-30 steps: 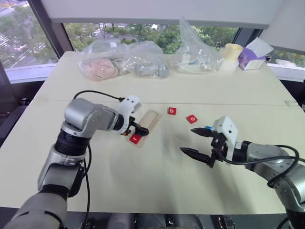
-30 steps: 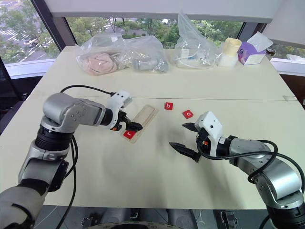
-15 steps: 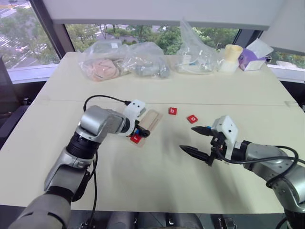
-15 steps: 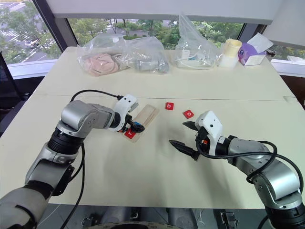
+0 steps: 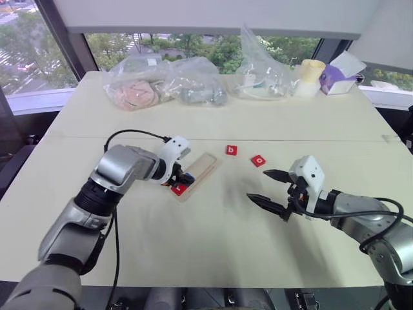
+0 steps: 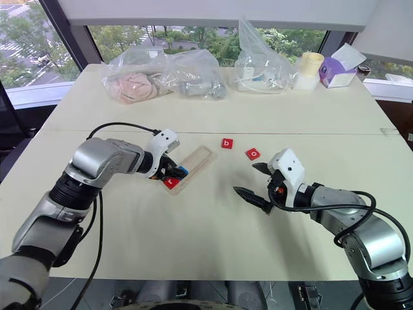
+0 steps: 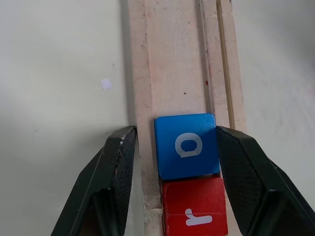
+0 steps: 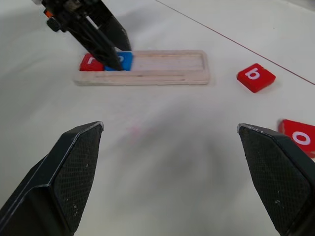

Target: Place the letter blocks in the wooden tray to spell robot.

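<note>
Over on the left half of the pale counter (image 5: 193,245), my left claw (image 7: 174,132) points down at the near end of the wooden tray (image 7: 172,59), a long, narrow strip of pale raw timber with rounded ends and a shallow groove. Its black, cross-hatched pads are drawn in on the blue o tile (image 7: 187,146), a small flat glossy square with a white letter. One pad is at the tile's edge and the other is against the tray's outer rim. The tile lies flat in the groove, butted up to the red r tile (image 7: 195,209), which is the same smooth square shape and fills the end slot.

I judge the step in hand to be seating the second letter. "r" and "o" are in line and the rest of the groove is bare wood. The next move would be to ease the pads apart without dragging the tile, then lift straight off so neither piece shifts.

Further right, well apart from the tray, the red b tile (image 5: 231,150) lies flat on the counter. Just beyond it lies the red o tile (image 5: 258,160), face up and turned slightly askew. The b is the next one wanted. These thin, slick tiles offer little edge to pinch, so a low, square approach seems wise.

On the right, my right claw (image 5: 257,185) hangs above the counter with its two black fingers spread wide and nothing between them. It is near the loose red tiles but touches neither
</note>
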Robot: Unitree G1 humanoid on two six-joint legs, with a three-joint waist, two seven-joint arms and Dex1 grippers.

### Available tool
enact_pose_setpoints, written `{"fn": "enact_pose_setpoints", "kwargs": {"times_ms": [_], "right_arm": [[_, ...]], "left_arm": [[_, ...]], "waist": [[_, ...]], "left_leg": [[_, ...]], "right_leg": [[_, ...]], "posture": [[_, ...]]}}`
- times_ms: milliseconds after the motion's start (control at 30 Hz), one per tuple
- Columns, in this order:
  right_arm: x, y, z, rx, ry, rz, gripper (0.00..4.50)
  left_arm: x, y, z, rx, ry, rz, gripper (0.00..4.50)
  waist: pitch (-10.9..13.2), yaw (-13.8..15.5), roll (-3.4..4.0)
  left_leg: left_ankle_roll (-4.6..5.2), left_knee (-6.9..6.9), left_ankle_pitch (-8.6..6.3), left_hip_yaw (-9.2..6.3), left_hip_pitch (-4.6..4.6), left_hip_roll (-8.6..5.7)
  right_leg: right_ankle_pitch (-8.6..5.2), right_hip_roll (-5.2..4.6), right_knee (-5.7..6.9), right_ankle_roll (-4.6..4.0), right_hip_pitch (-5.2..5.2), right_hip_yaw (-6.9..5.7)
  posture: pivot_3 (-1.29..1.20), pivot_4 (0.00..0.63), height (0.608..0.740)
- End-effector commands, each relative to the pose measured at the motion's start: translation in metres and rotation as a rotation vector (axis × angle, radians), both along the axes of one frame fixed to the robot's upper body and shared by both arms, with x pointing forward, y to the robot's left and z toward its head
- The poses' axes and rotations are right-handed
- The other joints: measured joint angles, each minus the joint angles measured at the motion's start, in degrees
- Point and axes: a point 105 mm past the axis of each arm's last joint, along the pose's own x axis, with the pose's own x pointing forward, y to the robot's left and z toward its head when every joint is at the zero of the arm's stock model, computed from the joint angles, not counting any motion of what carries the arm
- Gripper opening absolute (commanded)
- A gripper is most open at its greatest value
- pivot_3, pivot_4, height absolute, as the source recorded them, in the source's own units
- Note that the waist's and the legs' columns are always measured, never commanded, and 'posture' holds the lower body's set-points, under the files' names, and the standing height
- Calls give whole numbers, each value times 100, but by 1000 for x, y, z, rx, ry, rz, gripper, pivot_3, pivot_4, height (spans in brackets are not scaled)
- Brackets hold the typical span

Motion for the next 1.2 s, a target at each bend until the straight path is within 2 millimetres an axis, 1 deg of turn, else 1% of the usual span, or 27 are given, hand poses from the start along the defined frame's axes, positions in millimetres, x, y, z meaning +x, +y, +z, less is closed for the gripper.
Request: {"fn": "enact_pose_setpoints", "kwargs": {"times_ms": [33, 133, 233, 367, 467, 567, 700, 767, 867, 967, 1000, 1033, 1067, 1100, 1133, 1200], "right_arm": [[2, 0, 5, 9, -33, -2, 4500], [2, -1, 4, 11, -33, -10, 4500], [1, -2, 2, 9, -31, -18, 4500], [0, -5, 0, 9, -24, -33, 4500], [-2, -7, -3, 1, -12, -34, 4500], [-5, -9, -8, -29, 10, -27, 4500], [-9, -10, -12, -48, 28, -16, 4500], [-8, -11, -12, -48, 25, -19, 4500], [-8, -11, -13, -48, 26, -22, 4500], [-10, -11, -16, -51, 30, -24, 4500], [-10, -11, -16, -52, 32, -25, 4500], [-10, -12, -17, -53, 33, -26, 4500], [-10, -12, -17, -53, 34, -26, 4500], [-10, -13, -18, -53, 36, -27, 4500], [-10, -13, -18, -53, 37, -28, 4500], [-8, -13, -19, -52, 40, -29, 4500]], "left_arm": [[-13, -6, 5, -4, -60, -259, 2525], [-23, -5, 4, 26, -129, -448, 2525], [-28, -4, 3, 47, -155, -563, 2525], [-42, -12, 4, 29, -178, -713, 2525], [-39, -14, -5, 104, -249, -787, 2525], [-34, -18, -4, 131, -297, -837, 2525], [-18, -11, -8, 251, -370, -880, 2525], [-14, -13, -7, 239, -378, -884, 2525], [-15, -18, -5, 213, -382, -901, 2525], [-18, -22, -2, 181, -381, -906, 3415], [-19, -22, -1, 171, -378, -907, 3779], [-18, -23, 1, 157, -388, -897, 4234], [-15, -26, 5, 132, -404, -866, 4460], [-12, -27, 9, 110, -409, -839, 4460], [-15, -30, 17, 58, -406, -838, 4460], [-20, -30, 31, -42, -344, -803, 4460]], "waist": [[1, 4, 2], [2, 21, 3], [2, 56, 2], [2, 101, 4], [2, 126, 3], [2, 147, 3], [2, 149, 3], [2, 148, 4], [1, 149, 4], [2, 148, 4], [2, 144, 4], [2, 143, 4], [2, 143, 4], [2, 143, 4], [3, 143, 2], [5, 133, -1]], "left_leg": [[0, -2, 0, 1, -1, 0], [0, -4, 0, 4, -7, 0], [1, -5, 0, 4, -11, 0], [5, -4, -3, 6, -13, 0], [6, -5, -3, 6, -13, 1], [6, -4, -3, 6, -13, 1], [13, -2, -1, 8, -13, -1], [19, -1, 3, 10, -9, -2], [30, 0, 10, 10, -5, -2], [34, 6, 13, 10, -6, -2], [35, 6, 13, 11, -6, -2], [35, 5, 13, 12, -7, -2], [35, 5, 13, 13, -7, -2], [35, 5, 13, 13, -9, -2], [36, 5, 13, 13, -10, -2], [36, 5, 13, 12, -14, -2]], "right_leg": [[-5, -1, -2, -9, -1, 0], [-10, -10, -6, -19, -7, 0], [-9, -16, -16, -24, -6, -1], [-8, -19, -23, -27, -6, -1], [-8, -19, -23, -27, -6, -1], [-7, -18, -22, -27, -5, -1], [-7, -17, -23, -26, -1, -3], [-7, -16, -23, -26, 3, -3], [-5, -14, -22, -26, 7, -3], [-2, -13, -21, -24, 9, -3], [-1, -13, -22, -23, 10, -3], [-1, -12, -23, -22, 9, -3], [0, -12, -23, -21, 8, -3], [1, -11, -23, -19, 7, -3], [8, -10, -23, -6, 5, -3], [10, -6, -23, -2, 1, -4]], "posture": [[0, 150, 739], [0, 150, 739], [0, 150, 739], [0, 150, 739], [0, 150, 739], [0, 150, 739], [0, 150, 739], [0, 150, 739], [0, 150, 739], [0, 150, 739], [0, 150, 739], [0, 150, 739], [0, 150, 739], [0, 150, 739], [0, 150, 739], [0, 150, 739]]}}
